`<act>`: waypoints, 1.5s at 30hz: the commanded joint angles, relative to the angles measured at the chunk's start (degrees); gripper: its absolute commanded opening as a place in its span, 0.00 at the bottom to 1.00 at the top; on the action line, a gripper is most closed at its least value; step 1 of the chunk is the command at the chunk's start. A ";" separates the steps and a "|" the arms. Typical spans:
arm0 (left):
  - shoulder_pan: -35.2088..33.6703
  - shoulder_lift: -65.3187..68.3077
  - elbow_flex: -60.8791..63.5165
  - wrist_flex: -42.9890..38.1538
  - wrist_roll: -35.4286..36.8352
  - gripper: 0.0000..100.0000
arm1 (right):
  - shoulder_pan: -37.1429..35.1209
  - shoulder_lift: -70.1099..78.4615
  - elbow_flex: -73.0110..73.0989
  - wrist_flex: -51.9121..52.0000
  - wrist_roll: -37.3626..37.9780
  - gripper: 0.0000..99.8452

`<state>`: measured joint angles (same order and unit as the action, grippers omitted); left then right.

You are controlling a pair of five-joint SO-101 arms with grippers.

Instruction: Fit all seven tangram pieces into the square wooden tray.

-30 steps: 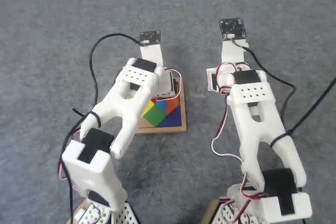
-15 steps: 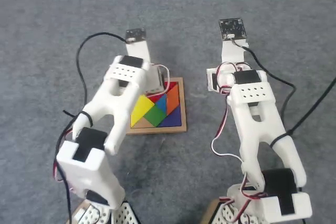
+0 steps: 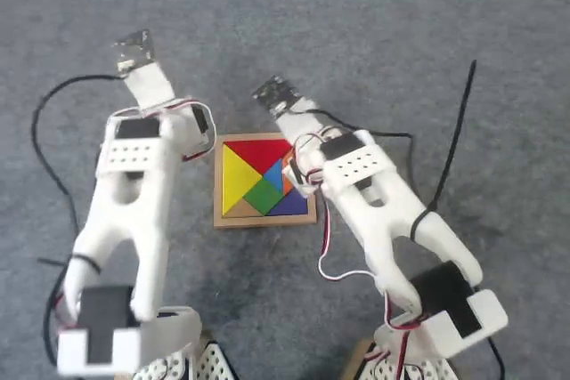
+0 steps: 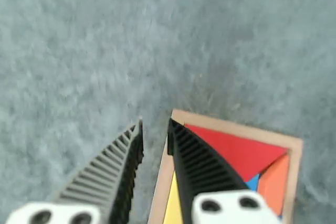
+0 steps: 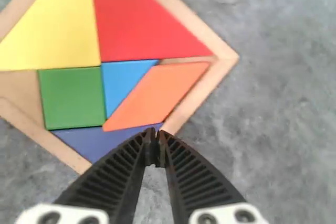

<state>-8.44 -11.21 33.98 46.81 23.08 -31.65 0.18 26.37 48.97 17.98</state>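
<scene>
Six coloured pieces lie inside the square wooden tray [image 5: 221, 57]: a large yellow triangle [image 5: 58, 30], a large red triangle [image 5: 136, 19], a green square [image 5: 71, 97], a small light blue triangle [image 5: 126, 80], an orange parallelogram [image 5: 157, 93] and a dark blue triangle [image 5: 100, 141]. One tan triangular patch [image 5: 18, 87] sits beside the green square; whether it is a wooden piece or bare tray floor cannot be told. A thin sliver of wood shows between the red triangle and the orange parallelogram.

The tray lies flat on grey carpet [image 3: 401, 60], between the two arms, with carpet along every side of its rim.

The right gripper [image 5: 156, 135] is at the tray's rim beside the dark blue triangle, jaws pressed together with nothing between them. The left gripper [image 4: 155, 129] is at the tray's corner next to the red triangle, jaws parted by a narrow gap and holding nothing, one finger over the rim and the other over carpet. A black cable [image 3: 461, 113] runs over the carpet well apart from the tray.
</scene>
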 commanded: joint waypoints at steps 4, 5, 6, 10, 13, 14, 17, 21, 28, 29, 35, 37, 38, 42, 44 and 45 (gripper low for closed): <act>-4.66 -11.78 6.55 -10.37 -0.44 0.08 | -3.65 5.05 -1.67 -6.29 1.14 0.01; -5.54 -13.01 7.60 -11.52 -0.44 0.08 | -3.82 6.29 -2.37 -6.90 1.14 0.01; -6.24 -13.98 8.66 -12.84 -0.44 0.08 | -3.82 7.34 -3.25 -6.81 1.14 0.01; -6.59 -16.62 12.53 -16.88 -0.35 0.08 | -3.65 10.42 -6.07 -5.49 1.58 0.01; -6.51 -17.23 13.49 -17.85 -0.35 0.08 | -3.56 10.95 -8.09 -1.54 1.58 0.01; -6.59 -17.23 13.58 -18.02 -0.35 0.08 | -3.56 10.68 -8.53 -0.04 1.58 0.01; -6.77 -17.41 13.49 -18.02 -0.35 0.08 | -3.56 8.57 -8.53 2.07 1.58 0.01; -6.59 -17.41 13.58 -18.02 -0.62 0.08 | -0.92 3.47 -6.77 1.98 1.49 0.01; -6.51 -17.49 13.67 -17.76 -0.88 0.05 | 2.68 -11.65 5.89 -4.09 0.97 0.01; -6.51 -17.49 13.76 -17.67 -0.97 0.02 | 2.95 -14.29 9.49 -7.34 1.23 0.01; -1.67 -17.58 16.31 -17.85 -9.23 0.01 | 2.86 -32.04 30.07 -26.59 1.49 0.01; -0.18 -17.58 17.19 -17.93 -10.37 0.01 | 2.95 -36.97 34.64 -30.64 1.49 0.01; 0.26 -17.58 17.36 -17.93 -10.46 0.01 | 2.95 -39.34 36.48 -32.04 1.49 0.01; 0.53 -21.36 19.74 -17.93 -10.64 0.01 | 3.12 -46.29 41.14 -34.86 1.49 0.01; 0.35 -25.93 22.73 -17.93 -10.73 0.01 | 4.18 -48.13 41.76 -34.86 1.14 0.01; 0.35 -28.84 24.66 -18.02 -10.81 0.01 | 4.70 -48.66 41.76 -34.86 1.14 0.01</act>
<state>-8.44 -32.48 56.57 30.11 13.14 -28.66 -44.22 68.48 15.82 18.95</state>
